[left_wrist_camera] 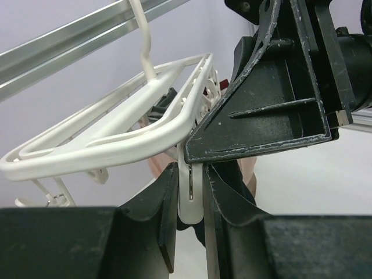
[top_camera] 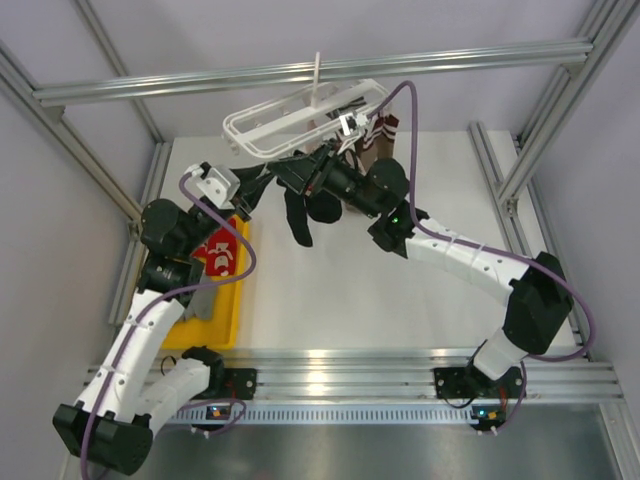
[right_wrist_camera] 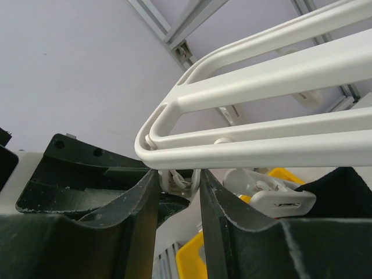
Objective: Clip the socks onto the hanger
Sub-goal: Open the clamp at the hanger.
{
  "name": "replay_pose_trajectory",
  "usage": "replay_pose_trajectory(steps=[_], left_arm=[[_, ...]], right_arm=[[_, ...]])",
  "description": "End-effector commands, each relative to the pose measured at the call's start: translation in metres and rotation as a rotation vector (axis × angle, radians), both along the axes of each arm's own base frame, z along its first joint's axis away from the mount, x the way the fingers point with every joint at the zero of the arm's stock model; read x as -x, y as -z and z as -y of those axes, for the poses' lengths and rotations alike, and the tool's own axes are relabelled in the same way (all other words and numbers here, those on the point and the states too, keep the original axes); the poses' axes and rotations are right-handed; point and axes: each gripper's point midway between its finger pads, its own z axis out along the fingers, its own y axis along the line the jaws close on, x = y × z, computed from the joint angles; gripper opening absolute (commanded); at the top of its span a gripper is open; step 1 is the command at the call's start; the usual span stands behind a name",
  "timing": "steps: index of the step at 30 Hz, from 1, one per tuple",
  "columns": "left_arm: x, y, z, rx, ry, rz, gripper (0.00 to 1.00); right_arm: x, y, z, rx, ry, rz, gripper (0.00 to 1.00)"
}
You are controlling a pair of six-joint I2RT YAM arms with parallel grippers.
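The white hanger (top_camera: 300, 112) hangs from the top rail at the back. My left gripper (top_camera: 268, 178) is shut on one of its white clip pegs (left_wrist_camera: 190, 197), which sits pinched between both fingers. My right gripper (top_camera: 298, 172) meets it from the right, its fingers open round the top of a clip peg (right_wrist_camera: 183, 177) just under the hanger's frame (right_wrist_camera: 244, 154). A red sock with white markings (top_camera: 222, 252) and a grey sock (top_camera: 200, 300) lie in the yellow tray. Neither gripper holds a sock.
A black sock (top_camera: 300, 215) hangs below the grippers. A dark-brown sock (top_camera: 378, 140) hangs at the hanger's right end. A pale-pink sock (left_wrist_camera: 156, 165) shows behind the frame. The yellow tray (top_camera: 240, 300) lies at the left by the left arm. Aluminium rails frame the table.
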Motion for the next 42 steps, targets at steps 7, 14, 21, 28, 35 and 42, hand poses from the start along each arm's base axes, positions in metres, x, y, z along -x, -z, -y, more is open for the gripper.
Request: replay_pose_trajectory(steps=[7,14,21,28,35,42], left_arm=[[0.015,-0.008,0.011,-0.099,0.091,0.070,0.07],[0.014,-0.008,0.010,-0.076,0.077,0.039,0.14],[-0.007,-0.010,-0.022,0.221,-0.139,-0.262,0.59],[-0.002,0.018,-0.069,0.374,-0.353,-0.466,0.61],[0.000,0.080,-0.129,0.334,-0.652,-0.740,0.61],[0.014,0.130,-0.156,0.165,-0.777,-0.921,0.67]], right_arm=[[-0.001,-0.039,0.003,-0.072,0.009,0.055,0.41],[-0.003,-0.035,0.002,-0.054,0.015,0.059,0.00],[-0.002,-0.034,0.006,-0.046,-0.013,0.080,0.00],[-0.004,-0.046,0.008,-0.060,-0.046,0.070,0.00],[-0.004,-0.043,0.010,-0.045,-0.049,0.027,0.00],[-0.013,-0.031,0.017,0.016,-0.005,0.036,0.00]])
